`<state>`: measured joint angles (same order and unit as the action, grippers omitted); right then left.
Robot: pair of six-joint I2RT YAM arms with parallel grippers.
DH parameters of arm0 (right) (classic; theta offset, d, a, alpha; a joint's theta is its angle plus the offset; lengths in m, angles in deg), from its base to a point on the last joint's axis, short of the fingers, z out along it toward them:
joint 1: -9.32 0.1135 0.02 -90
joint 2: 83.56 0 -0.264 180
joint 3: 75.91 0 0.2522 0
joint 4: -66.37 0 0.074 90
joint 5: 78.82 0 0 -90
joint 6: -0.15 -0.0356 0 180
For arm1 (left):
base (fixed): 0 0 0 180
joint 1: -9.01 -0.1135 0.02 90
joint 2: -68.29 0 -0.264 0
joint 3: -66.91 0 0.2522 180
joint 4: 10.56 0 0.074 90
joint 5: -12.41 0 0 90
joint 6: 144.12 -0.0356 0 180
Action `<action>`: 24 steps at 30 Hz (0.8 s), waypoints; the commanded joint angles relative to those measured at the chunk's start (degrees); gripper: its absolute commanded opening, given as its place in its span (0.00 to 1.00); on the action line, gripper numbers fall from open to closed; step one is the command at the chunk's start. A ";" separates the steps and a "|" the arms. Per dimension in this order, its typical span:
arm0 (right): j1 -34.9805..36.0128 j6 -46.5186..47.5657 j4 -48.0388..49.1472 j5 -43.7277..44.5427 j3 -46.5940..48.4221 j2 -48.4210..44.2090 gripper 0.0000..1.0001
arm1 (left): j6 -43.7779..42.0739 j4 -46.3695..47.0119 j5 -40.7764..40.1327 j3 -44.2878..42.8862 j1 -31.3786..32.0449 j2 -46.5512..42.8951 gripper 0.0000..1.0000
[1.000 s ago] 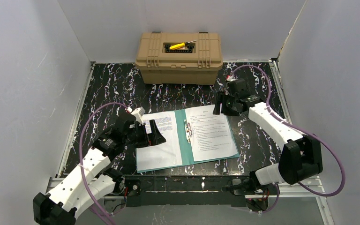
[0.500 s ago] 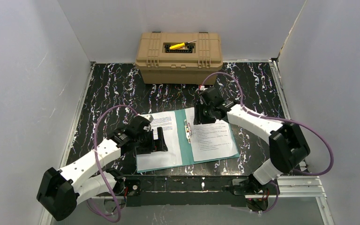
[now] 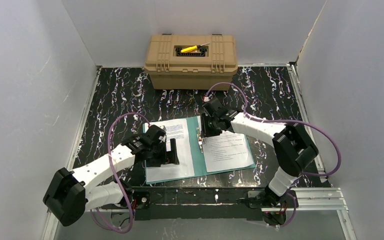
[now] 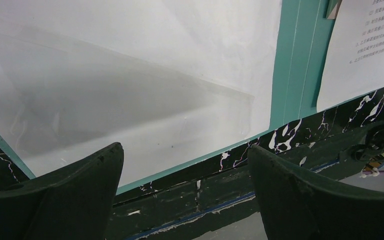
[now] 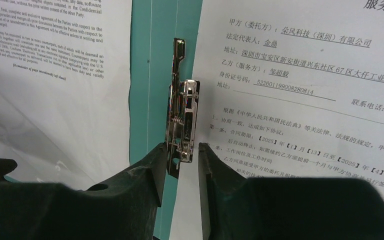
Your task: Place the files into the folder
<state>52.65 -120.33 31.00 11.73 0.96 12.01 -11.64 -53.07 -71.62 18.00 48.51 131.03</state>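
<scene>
While both arms reach in over the marbled table [image 3: 125,95], the top view shows the teal folder [image 3: 196,159] lying open at frame centre, one printed sheet [image 3: 177,131] on its left leaf and a second sheet [image 3: 227,150] on its right leaf, both flat. Left gripper [image 3: 172,151] sits over the left sheet; right gripper [image 3: 206,131] sits at the upper end of the spine by the metal clip [image 3: 199,137]. Tan case [image 3: 191,62] stands at upper centre, well apart. Left wrist view: fingers [image 4: 70,195] spread wide, nothing between them, white sheet and teal edge beyond. Right wrist view: fingers [image 5: 145,185] drawn close on either side of the clip's lower end, at the inner edge of the right-hand sheet; whether they actually pinch it cannot be told.
</scene>
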 commanded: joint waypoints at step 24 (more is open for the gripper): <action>1.05 -0.89 2.98 2.35 3.44 5.77 0.21 | 1.16 1.81 -1.08 1.91 0.48 2.16 0.92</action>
<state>53.35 -121.16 32.59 13.18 2.69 17.32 -10.70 -51.13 -71.88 19.05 48.62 133.04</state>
